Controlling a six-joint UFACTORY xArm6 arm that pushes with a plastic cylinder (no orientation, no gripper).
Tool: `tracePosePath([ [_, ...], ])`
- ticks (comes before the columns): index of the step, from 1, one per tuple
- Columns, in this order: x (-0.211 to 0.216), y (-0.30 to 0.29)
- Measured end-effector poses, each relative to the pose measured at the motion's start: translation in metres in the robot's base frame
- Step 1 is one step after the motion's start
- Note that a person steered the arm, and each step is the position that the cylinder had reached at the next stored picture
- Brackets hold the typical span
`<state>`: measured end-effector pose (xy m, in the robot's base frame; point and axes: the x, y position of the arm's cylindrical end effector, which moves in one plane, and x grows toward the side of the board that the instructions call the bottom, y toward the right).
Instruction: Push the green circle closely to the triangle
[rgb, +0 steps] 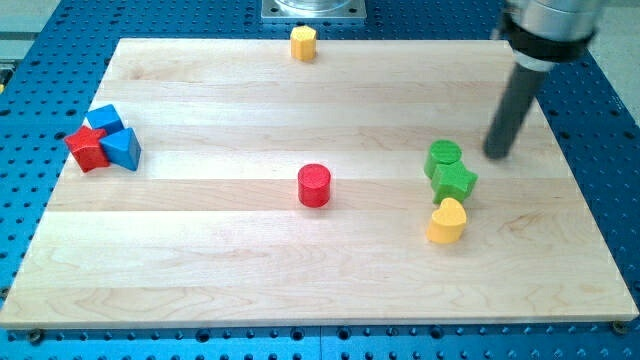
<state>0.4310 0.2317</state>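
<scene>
The green circle (442, 156) lies at the board's right, touching a green star (456, 181) just below it. The blue triangle (123, 148) lies at the far left, beside a red star (87, 148) and a blue cube (105, 119). My tip (496, 154) rests on the board to the right of the green circle, with a small gap between them. The dark rod rises from it toward the view's top right.
A yellow heart (447, 221) lies just below the green star. A red cylinder (314, 186) stands near the board's middle. A yellow hexagon (303, 43) sits at the top edge. The wooden board (200, 260) lies on a blue perforated table.
</scene>
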Motion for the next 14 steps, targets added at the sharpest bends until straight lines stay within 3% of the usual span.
tracePosePath([
  [1,0.023,-0.027],
  [3,0.022,-0.195],
  [4,0.020,-0.171],
  [5,0.018,-0.094],
  [6,-0.012,-0.095],
  [7,-0.021,-0.249],
  [8,-0.019,-0.319],
  [9,-0.019,-0.294],
  [10,-0.020,-0.380],
  [11,-0.019,-0.407],
  [13,-0.018,-0.250],
  [14,-0.018,-0.126],
])
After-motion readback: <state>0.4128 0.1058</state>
